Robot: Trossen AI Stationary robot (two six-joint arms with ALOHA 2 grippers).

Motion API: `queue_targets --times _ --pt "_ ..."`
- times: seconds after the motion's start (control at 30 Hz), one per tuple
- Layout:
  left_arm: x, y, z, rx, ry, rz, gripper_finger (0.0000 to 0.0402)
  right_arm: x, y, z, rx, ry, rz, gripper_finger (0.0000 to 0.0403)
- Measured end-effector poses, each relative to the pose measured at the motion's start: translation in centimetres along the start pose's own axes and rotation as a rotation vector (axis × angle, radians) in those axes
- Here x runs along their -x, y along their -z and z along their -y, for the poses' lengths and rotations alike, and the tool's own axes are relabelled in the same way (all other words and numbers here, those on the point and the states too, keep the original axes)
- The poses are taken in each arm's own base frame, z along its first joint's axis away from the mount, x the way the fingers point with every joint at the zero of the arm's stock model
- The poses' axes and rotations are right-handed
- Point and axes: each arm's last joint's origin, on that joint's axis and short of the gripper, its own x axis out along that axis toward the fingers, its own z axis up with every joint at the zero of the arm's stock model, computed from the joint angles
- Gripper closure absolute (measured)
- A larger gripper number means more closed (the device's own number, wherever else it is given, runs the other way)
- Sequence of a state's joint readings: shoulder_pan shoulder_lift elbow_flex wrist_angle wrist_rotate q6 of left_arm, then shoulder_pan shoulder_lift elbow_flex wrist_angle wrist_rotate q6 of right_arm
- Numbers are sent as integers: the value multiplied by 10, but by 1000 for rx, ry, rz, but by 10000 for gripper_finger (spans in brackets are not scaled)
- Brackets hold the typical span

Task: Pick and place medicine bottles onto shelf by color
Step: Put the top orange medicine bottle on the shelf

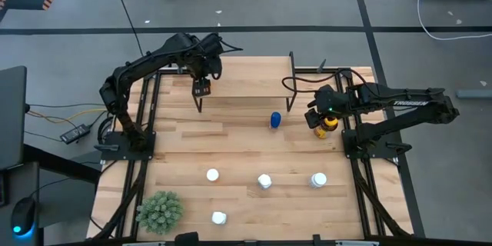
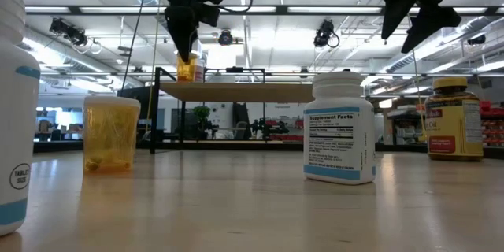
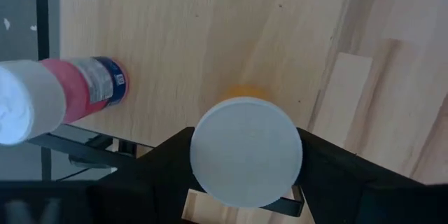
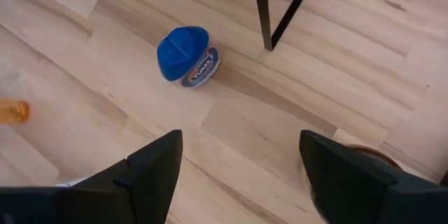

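My left gripper [image 1: 201, 86] is over the left end of the shelf [image 1: 246, 86], shut on an orange bottle with a white cap [image 3: 245, 150]. In the low view the bottle [image 2: 187, 68] has its bottom at the shelf top [image 2: 244, 91]. A pinkish bottle [image 3: 84, 92] stands on the shelf beside it. My right gripper [image 1: 315, 115] is open and empty above the table. It is between the blue bottle [image 4: 185, 56] and the dark amber, yellow-capped bottle [image 1: 329, 124]. My left gripper pinches the orange bottle at its top between its two fingers, one on each side of the white cap [image 3: 245, 122]. The fingers point down from above. The bottle hangs upright below them, its bottom [image 2: 187, 79] at the shelf board. Whether it rests on the board, I cannot tell.
Several white-capped bottles [image 1: 264, 181] stand on the near half of the table. A green spiky plant [image 1: 160, 210] is at the near left corner. The shelf's black legs [image 4: 280, 7] stand near the blue bottle. The middle and right of the shelf board are bare.
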State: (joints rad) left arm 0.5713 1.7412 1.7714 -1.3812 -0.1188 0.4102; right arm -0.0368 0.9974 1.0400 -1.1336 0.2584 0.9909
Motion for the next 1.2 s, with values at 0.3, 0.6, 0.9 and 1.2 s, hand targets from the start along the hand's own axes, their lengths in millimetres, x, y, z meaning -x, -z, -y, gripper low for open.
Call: queue_targets --times 0.3,0.6,0.9,1.2 --pt "0 1 -1 13 -40 -18 130 0 0 0 30 0 0 107" --pt "10 7 1 33 -115 -42 127 0 0 0 33 0 -1 107" --pt "15 4 21 -7 -92 -44 124 0 0 0 30 0 -1 107" --pt "16 1 25 -21 -126 -43 124 0 0 0 31 -3 -5 107"
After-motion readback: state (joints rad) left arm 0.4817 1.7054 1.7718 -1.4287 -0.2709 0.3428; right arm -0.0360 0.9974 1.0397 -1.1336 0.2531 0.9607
